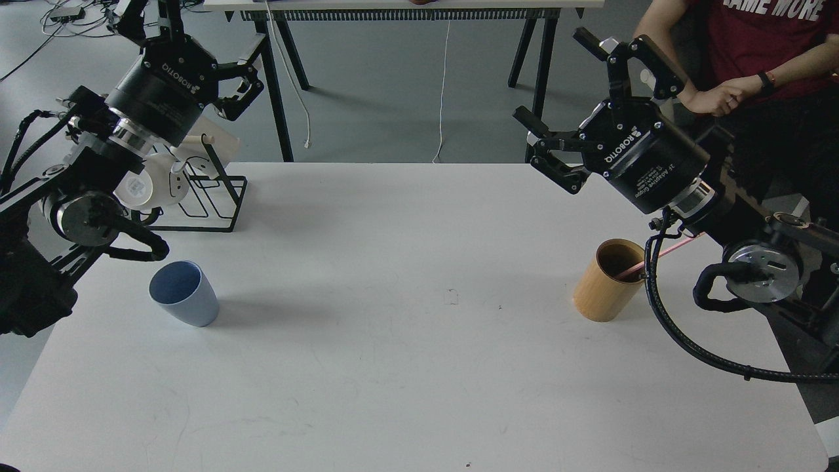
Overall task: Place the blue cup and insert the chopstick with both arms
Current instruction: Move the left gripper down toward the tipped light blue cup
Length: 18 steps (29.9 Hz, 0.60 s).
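The blue cup (184, 293) stands upright on the white counter (406, 367) near its left edge, mouth up, in open space just below the left arm's elbow. Nothing grips it. It looks already set in place, with room all round. It is a plain matte tumbler, pale blue outside and darker inside, tapering to the base, so a side grasp would likely sit best near the wider rim.

The chopstick (655, 259) is a thin pink stick that leans in the tan wooden holder (606, 280), its lower end inside the mouth and its upper end slanting out to the right, partly behind the right arm's cable. The holder is a smooth cylinder standing near the counter's right side, well apart from the cup.

The left pincer (239, 78) hangs high above the back left corner, fingers spread wide and empty. Below it a black wire rack (216, 196) carries two white mugs. The right pincer (557, 147) is also raised clear of the counter, its fingers splayed wide with nothing between them, pointing left.

Judging by this, both steps look done: the cup is placed, and the chopstick is inserted.
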### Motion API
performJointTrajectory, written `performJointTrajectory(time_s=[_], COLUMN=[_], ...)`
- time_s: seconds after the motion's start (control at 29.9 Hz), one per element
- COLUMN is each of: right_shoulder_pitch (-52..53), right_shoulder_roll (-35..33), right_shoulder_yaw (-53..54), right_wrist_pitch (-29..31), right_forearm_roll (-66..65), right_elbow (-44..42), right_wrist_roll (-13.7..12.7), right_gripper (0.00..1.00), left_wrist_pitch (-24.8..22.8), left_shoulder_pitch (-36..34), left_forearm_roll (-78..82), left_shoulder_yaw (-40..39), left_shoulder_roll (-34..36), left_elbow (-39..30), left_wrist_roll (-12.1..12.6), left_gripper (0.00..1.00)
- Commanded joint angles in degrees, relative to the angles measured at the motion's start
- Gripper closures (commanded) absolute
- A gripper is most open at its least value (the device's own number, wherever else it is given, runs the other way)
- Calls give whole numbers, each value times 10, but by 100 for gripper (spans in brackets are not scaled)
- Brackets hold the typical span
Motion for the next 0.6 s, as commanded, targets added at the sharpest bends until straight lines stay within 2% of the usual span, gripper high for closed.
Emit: performJointTrajectory(time_s=[0.0,0.13,0.47,0.57], right_shoulder_pitch=[-1,-2,-1,-1], right_shoulder_roll=[-1,-5,5,4], right_shoulder_yaw=[-1,-1,0,0], right_wrist_pitch=[-1,-10,-14,-14], right_forearm_roll=[1,2,1,0], right_elbow=[1,6,1,1], right_wrist_roll=[0,0,0,0], right_gripper=[2,2,2,2], left_wrist_pitch=[0,0,0,0], left_shoulder_pitch=[4,11,7,7], left_forearm_roll=[0,-1,-13,-10], left_shoulder_yaw=[0,-1,-1,6], left_shoulder_roll=[15,45,53,90], left_elbow=[-15,-58,-36,-39], left_wrist_roll=[0,0,0,0], left_gripper=[1,1,1,1])
